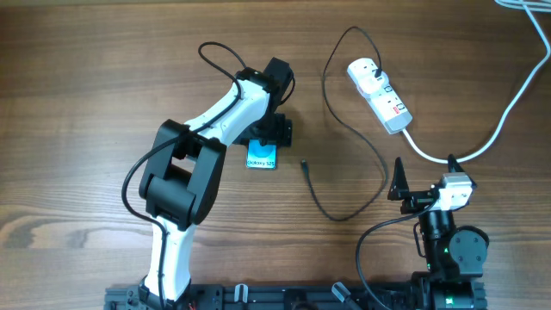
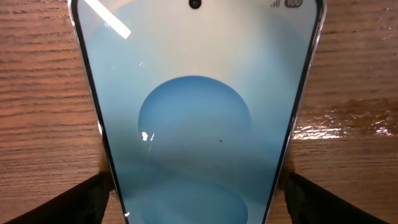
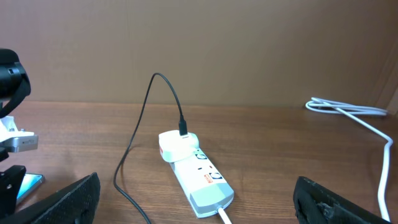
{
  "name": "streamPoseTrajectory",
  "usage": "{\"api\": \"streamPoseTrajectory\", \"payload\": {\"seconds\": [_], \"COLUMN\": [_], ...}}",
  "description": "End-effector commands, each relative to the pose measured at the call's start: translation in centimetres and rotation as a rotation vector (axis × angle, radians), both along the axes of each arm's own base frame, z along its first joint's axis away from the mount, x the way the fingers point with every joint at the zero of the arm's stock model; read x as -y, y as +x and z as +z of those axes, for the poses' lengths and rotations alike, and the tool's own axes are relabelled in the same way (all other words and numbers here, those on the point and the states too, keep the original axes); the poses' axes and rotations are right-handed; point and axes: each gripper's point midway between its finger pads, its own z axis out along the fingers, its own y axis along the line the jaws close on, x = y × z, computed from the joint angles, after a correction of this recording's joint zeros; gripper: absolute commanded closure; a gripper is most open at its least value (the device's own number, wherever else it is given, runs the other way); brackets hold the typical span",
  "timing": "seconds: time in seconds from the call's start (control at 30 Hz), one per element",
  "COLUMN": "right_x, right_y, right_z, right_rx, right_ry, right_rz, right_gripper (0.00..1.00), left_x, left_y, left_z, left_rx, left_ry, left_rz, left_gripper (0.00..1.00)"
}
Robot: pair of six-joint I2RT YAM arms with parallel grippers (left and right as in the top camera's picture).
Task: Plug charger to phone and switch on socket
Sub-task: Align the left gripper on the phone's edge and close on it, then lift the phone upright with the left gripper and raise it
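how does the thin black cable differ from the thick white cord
The thin black charger cable is slim and dark; the thick white cord is fat and pale. The cable rises from the white adapter on the white power strip; the cord leaves the strip's other end. The cable ends in a loose tip; the cord runs out of view. Both join that strip.

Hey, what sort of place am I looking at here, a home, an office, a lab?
Probably a robotics lab bench: a left arm and right arm at a wooden table, with just a phone, charger and socket laid out.
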Motion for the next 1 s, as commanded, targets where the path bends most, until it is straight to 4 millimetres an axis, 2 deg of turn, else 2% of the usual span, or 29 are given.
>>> {"api": "streamPoseTrajectory", "payload": {"seconds": [0.0, 0.27, 0.5, 0.73, 0.9, 0.97], "right_x": [0.3, 0.3, 0.3, 0.3, 0.3, 0.3], "right_y": [0.0, 0.0, 0.0, 0.0, 0.0, 0.0], "right_z": [0.1, 0.1, 0.1, 0.1, 0.1, 0.1], "right_rx": [0.005, 0.005, 0.005, 0.005, 0.005, 0.005], "right_ry": [0.012, 0.012, 0.012, 0.012, 0.012, 0.012], "right_rz": [-0.017, -0.017, -0.017, -0.017, -0.017, -0.017], "right_gripper": [0.00, 0.00, 0.00, 0.00, 0.00, 0.00], "left_x": [0.3, 0.4, 0.4, 0.4, 0.5, 0.7], "left_y": [-1.8, -1.5, -1.4, -1.4, -0.9, -0.5], "left_z": [-2.1, -2.1, -2.1, -2.0, -1.3, -0.4], "left_rx": [-0.073, -0.062, -0.060, -0.057, -0.051, -0.040], "left_ry": [-0.008, -0.014, -0.015, -0.016, -0.020, -0.025], "left_rz": [0.001, 0.001, 0.001, 0.007, 0.016, 0.034], "left_gripper": [0.17, 0.29, 0.26, 0.32, 0.35, 0.36]}}
